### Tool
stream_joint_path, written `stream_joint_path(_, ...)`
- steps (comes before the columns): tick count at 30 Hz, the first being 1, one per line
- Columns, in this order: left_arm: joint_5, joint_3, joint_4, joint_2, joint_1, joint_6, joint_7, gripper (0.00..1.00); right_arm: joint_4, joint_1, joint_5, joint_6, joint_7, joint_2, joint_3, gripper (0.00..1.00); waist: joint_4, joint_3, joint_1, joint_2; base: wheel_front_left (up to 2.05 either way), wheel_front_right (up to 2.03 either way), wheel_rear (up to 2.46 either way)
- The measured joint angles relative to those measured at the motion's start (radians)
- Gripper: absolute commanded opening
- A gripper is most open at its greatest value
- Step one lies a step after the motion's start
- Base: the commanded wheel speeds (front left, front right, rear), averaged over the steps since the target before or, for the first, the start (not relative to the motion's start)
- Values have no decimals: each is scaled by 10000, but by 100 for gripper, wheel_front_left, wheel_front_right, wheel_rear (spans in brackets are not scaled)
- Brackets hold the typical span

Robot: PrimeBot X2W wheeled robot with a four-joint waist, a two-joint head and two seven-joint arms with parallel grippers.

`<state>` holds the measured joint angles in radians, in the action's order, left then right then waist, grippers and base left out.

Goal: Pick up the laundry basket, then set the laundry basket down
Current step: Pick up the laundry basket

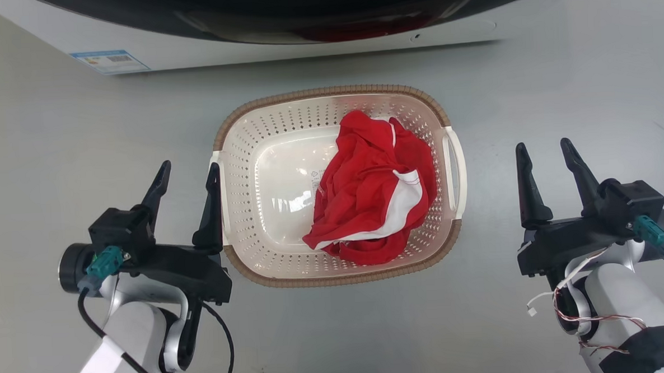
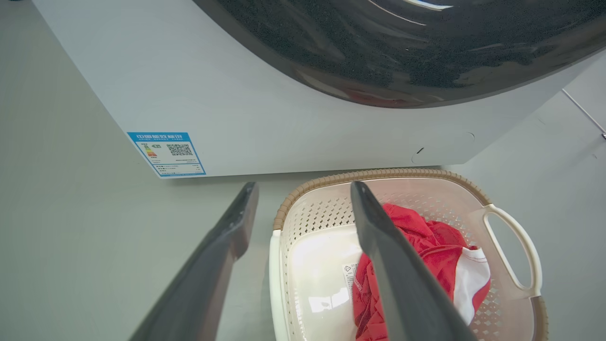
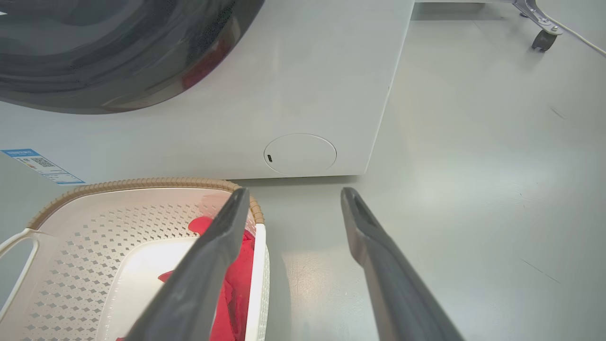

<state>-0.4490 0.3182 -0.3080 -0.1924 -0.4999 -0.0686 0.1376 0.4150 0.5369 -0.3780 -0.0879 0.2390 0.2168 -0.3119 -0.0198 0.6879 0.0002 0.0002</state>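
One laundry basket (image 1: pixel 328 109) on the floor (image 1: pixel 55 137), just in front of one washer (image 1: pixel 247 50). It is cream with perforated walls, a brown woven-look rim and two white side handles. One red-and-white garment (image 1: pixel 371 190) lies inside. Two grippers: left gripper (image 1: pixel 190 164) just beside the basket's left handle, right gripper (image 1: pixel 543 143) apart from its right handle. Both are spread and empty.

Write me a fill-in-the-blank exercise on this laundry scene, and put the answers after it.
1. The laundry basket holds a crumpled ____ and white garment.
2. Its woven-look rim is ____ in colour.
3. The left gripper and right gripper are both ____, gripping nothing.
4. The washing machine behind the basket carries a ____ label.
Missing words: red; brown; open; blue.
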Motion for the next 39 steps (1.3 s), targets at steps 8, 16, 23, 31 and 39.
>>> stream_joint_path(8, -253, 23, -736, 42, -725, 232, -234, 100, 495, 737, 6, 184, -86, -274, -274, 100, -46, 785, 0, 0, 0, 0, 0)
stream_joint_path(16, -495, -205, -1724, 13, -1491, 437, -499, 100, 1204, 1575, 33, 410, -176, -635, -522, 100, -163, 1445, 0, -1, 0, 0, 0)
stream_joint_path(23, -581, -205, -2683, 13, -2220, 767, -761, 100, 2059, 2236, 12, 543, -188, -840, -581, 100, -315, 1853, 0, -1, 0, 0, 0)
stream_joint_path(31, -888, -123, -3958, 138, -2730, 1133, -1202, 100, 3093, 2808, 0, 794, -370, -1097, -828, 100, -378, 2068, -2, -1, 0, 0, 0)
stream_joint_path(39, -1145, -230, -4989, 351, -3395, 1306, -1559, 100, 4046, 3414, -144, 993, -686, -1231, -890, 100, -315, 2274, -2, -2, 0, 0, 0)
